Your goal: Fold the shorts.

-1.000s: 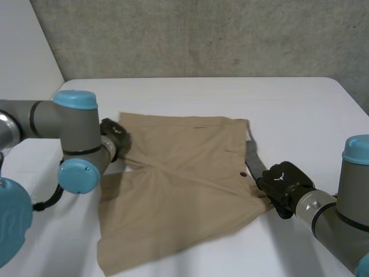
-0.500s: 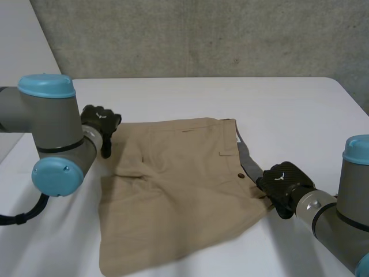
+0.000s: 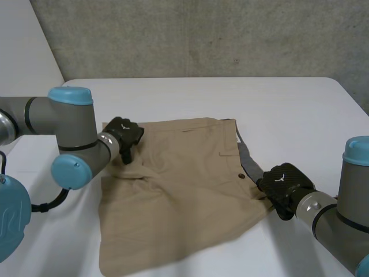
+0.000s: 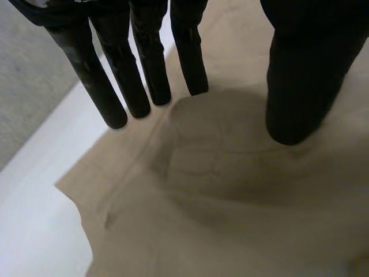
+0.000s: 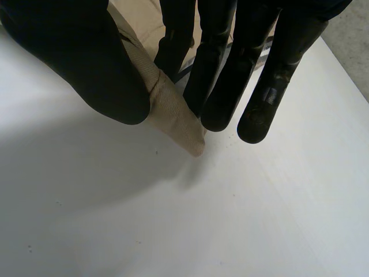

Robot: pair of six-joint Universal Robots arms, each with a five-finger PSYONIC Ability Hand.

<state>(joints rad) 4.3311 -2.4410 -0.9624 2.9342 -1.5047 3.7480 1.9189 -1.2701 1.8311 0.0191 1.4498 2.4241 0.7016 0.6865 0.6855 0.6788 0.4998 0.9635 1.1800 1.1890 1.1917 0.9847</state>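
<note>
Head view: the tan shorts (image 3: 179, 190) lie flat mid-table (image 3: 288, 109), with the left hand (image 3: 124, 134) at their ten o'clock corner and the right hand (image 3: 283, 182) at their four o'clock corner. Left wrist view: straight fingers (image 4: 144, 75) stand apart from the thumb over the cloth, clasping nothing. Right wrist view: the thumb (image 5: 86, 63) and fingers pinch a corner of the shorts (image 5: 173, 115).
</note>
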